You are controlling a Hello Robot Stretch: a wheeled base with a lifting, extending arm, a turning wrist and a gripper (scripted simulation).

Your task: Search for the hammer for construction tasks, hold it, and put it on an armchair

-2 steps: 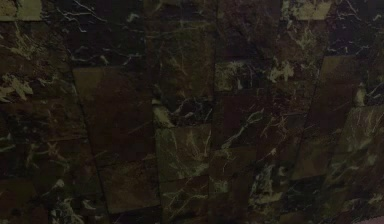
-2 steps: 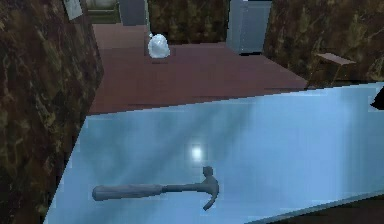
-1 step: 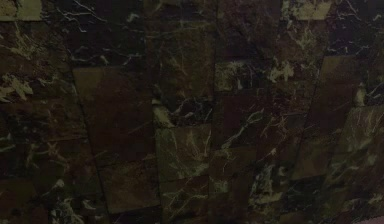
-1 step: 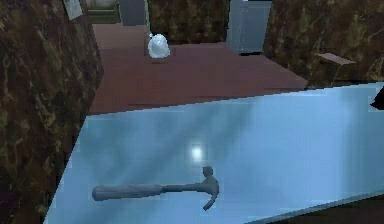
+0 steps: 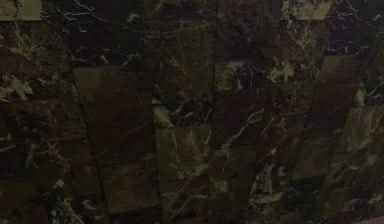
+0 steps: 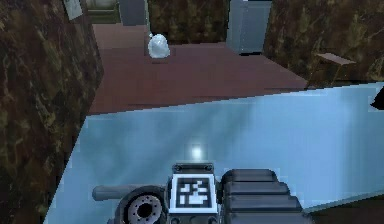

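Glossy pale-blue slab [image 6: 250, 120] behind the dark claw [image 6: 105, 194], nothing in its hold, finger spread unclear.

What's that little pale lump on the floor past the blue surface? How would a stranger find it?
Start at the wide pale blue tabletop, then look beyond it across the reddish-brown floor. There, left of the tall grey-blue panel, sits a small rounded whitish object. It is the one pale, dome-shaped thing on that dark floor.
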